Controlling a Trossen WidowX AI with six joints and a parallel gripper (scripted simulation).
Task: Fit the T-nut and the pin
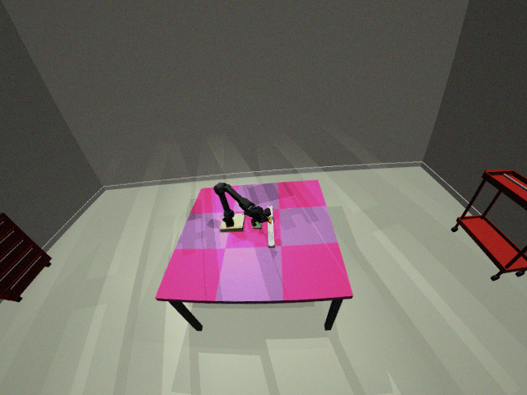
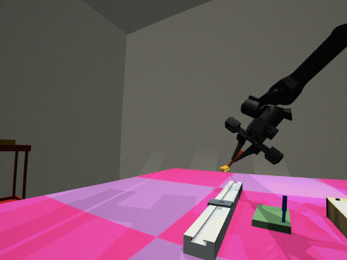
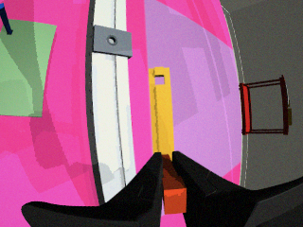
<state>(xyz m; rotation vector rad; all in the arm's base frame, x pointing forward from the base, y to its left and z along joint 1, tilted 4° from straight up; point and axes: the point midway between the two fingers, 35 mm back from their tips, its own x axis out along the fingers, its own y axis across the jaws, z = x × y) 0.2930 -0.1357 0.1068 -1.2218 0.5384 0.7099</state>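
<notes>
Pink-and-lilac checked table, green tray, navy-blue pin, red cart.

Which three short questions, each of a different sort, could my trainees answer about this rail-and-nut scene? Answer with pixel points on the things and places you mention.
1. True or false: the blue pin (image 2: 284, 205) (image 3: 6, 19) stands in the green tray (image 2: 269, 214) (image 3: 24, 71).
2. Multiple choice: what is the hand (image 2: 233, 160) (image 3: 166, 158) gripping? (a) the blue pin; (b) the orange handle (image 2: 237, 156) (image 3: 175, 200); (c) the dark bracket.
3. Fill in the blank: the dark bracket (image 2: 216, 203) (image 3: 101, 42) sits across the aluminum ____.

Key: 1 true; 2 b; 3 rail (image 1: 271, 238) (image 2: 200, 253) (image 3: 106, 95).
</notes>
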